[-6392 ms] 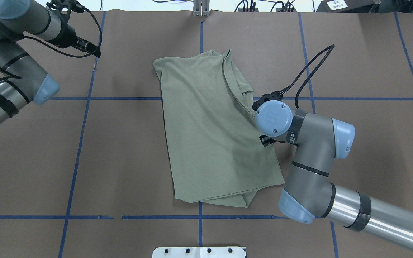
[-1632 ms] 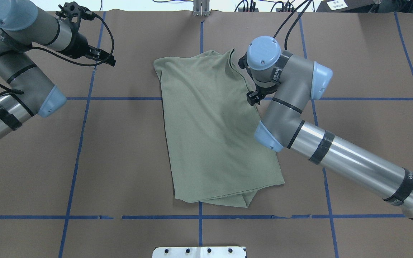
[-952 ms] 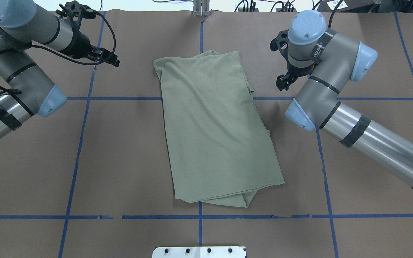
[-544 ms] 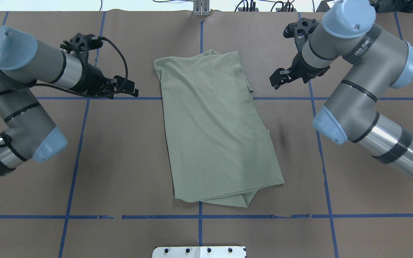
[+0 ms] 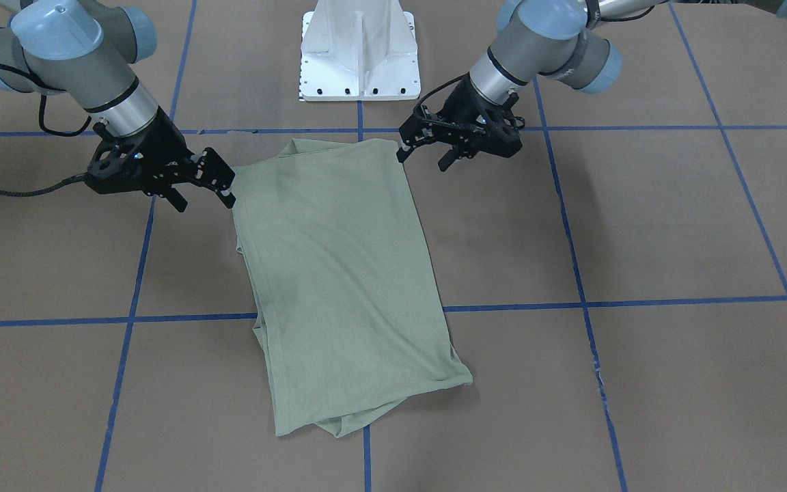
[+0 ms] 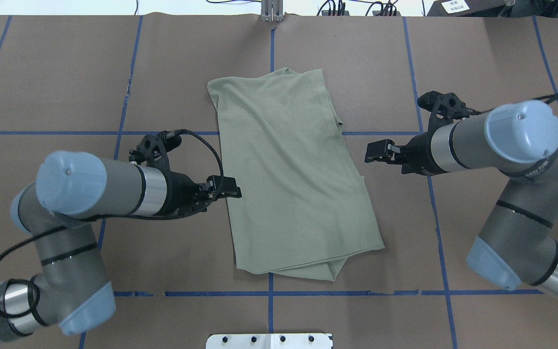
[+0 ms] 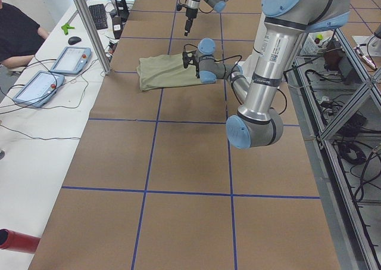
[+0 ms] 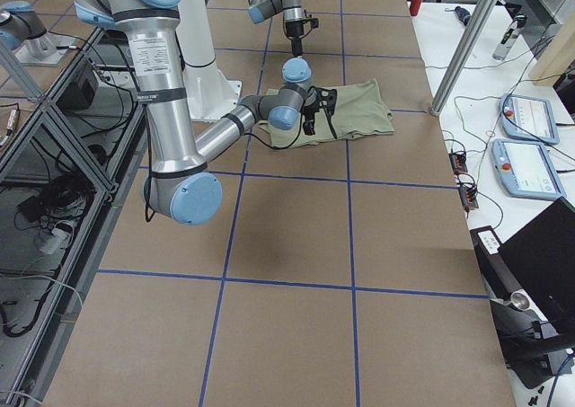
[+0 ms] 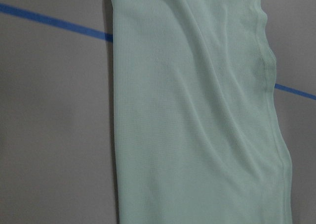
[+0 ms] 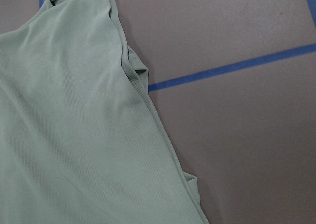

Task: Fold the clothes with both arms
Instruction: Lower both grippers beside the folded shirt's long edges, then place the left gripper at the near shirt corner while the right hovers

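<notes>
Find the shirt [image 5: 339,273] lying flat at the middle of the table [image 6: 477,58], narrowed to a long strip. Note the left gripper [image 5: 422,158] and right gripper [image 5: 205,201], both spread and empty, one at each long side. Lower onto matching spots on the edges, pinch every layer together, then lift evenly and carry in step, probably end over end. Keep edges lined up to avoid a skewed fold.

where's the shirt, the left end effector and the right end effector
shirt [image 6: 288,179], overhead view, middle of the folded fabric
left end effector [image 5: 422,158], front-facing view, gap between its open fingertips
right end effector [image 5: 205,203], front-facing view, gap between its open fingertips
</notes>
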Controlling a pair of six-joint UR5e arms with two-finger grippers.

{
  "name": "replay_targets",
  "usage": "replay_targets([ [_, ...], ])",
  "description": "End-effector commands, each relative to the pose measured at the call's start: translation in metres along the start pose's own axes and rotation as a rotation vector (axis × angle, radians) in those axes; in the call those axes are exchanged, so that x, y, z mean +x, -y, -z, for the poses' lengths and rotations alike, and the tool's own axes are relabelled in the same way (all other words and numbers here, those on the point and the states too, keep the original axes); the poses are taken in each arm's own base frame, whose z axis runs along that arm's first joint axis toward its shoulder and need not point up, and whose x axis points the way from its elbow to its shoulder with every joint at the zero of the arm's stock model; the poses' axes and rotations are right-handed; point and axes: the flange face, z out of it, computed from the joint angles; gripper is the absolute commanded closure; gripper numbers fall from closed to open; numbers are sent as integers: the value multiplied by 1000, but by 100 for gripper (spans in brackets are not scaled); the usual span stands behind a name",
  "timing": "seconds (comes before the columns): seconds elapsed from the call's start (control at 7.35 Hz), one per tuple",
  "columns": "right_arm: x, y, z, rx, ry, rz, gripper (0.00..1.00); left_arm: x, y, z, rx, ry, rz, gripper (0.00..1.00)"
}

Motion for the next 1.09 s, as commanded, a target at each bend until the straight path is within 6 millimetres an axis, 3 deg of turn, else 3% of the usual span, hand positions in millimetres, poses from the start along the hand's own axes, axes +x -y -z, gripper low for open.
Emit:
replay_targets([
  [0.0, -4, -45, -17, 80, 11, -141, 1, -8, -69, -34, -17, 17, 194, 8],
  [0.14, -5, -47, -18, 83, 12, -138, 0, -15, -89, -43, -37, 34, 236, 13],
  [0.27, -7, -48, -18, 82, 15, -137, 0, -18, -96, -51, -3, 27, 232, 13],
  [0.95, -9, -49, -20, 79, 17, -125, 0, -41, -100, -80, 16, 56, 214, 13],
])
